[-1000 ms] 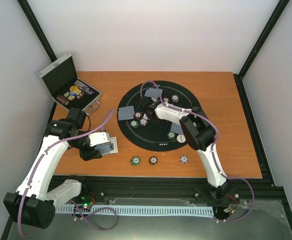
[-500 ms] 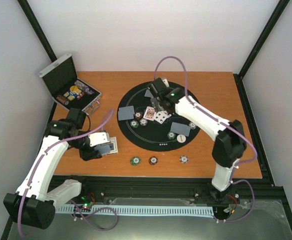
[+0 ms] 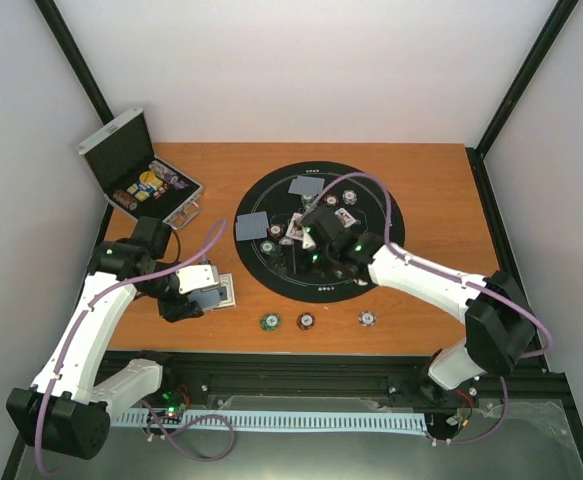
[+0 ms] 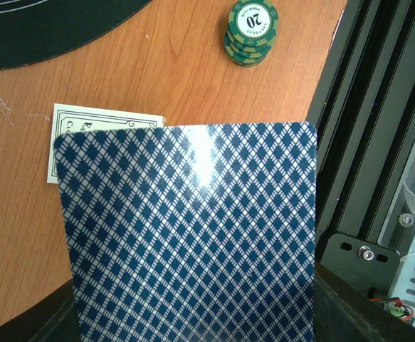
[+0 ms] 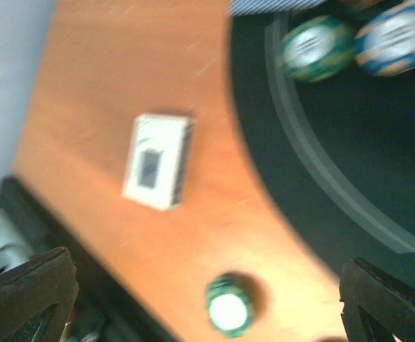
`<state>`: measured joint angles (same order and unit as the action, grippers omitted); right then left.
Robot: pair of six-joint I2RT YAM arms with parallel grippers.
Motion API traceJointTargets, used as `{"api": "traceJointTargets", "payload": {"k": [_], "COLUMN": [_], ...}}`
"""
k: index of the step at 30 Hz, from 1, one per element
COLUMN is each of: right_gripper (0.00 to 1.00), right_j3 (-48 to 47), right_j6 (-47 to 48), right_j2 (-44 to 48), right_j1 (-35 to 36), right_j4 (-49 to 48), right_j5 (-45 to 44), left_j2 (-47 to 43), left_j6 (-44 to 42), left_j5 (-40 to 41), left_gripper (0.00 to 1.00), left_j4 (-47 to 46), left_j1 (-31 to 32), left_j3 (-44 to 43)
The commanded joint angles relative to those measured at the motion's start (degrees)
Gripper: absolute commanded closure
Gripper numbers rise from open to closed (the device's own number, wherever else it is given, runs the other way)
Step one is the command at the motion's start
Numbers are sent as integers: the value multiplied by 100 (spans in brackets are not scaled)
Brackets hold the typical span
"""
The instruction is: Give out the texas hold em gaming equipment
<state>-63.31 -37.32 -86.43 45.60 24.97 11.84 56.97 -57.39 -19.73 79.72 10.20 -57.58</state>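
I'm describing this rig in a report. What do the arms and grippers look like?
The left arm and right arm have white links, black joints and black bases. A purple cable loops along each. Small green lights glow on the right arm. The left gripper has a pale body; the right gripper has black fingers.

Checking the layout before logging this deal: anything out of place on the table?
No stray cards: a white card box lies on the wooden table beside the black mat, partly hidden behind the held deck. The dealt cards visible overhead all sit on the mat.
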Motion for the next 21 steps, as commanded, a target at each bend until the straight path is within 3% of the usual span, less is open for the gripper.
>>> {"api": "traceJointTargets", "payload": {"k": [1, 9, 21], "right_gripper": [0, 6, 12], "right_j3": [333, 749, 478], "right_j6": [-1053, -2068, -2463], "right_j2": [92, -551, -1134], "right_j1": [624, 1332, 1677], "right_j4": [-1528, -3844, -4569], "right_j5": [1139, 2094, 2332], "left_j2": [-73, -22, -6], "left_j6": [61, 78, 87], "left_j5": [-136, -162, -215], "left_gripper": [99, 99, 99], "left_j4": [113, 123, 105], "left_j1": [0, 0, 0], "left_j3": [-132, -162, -179]}}
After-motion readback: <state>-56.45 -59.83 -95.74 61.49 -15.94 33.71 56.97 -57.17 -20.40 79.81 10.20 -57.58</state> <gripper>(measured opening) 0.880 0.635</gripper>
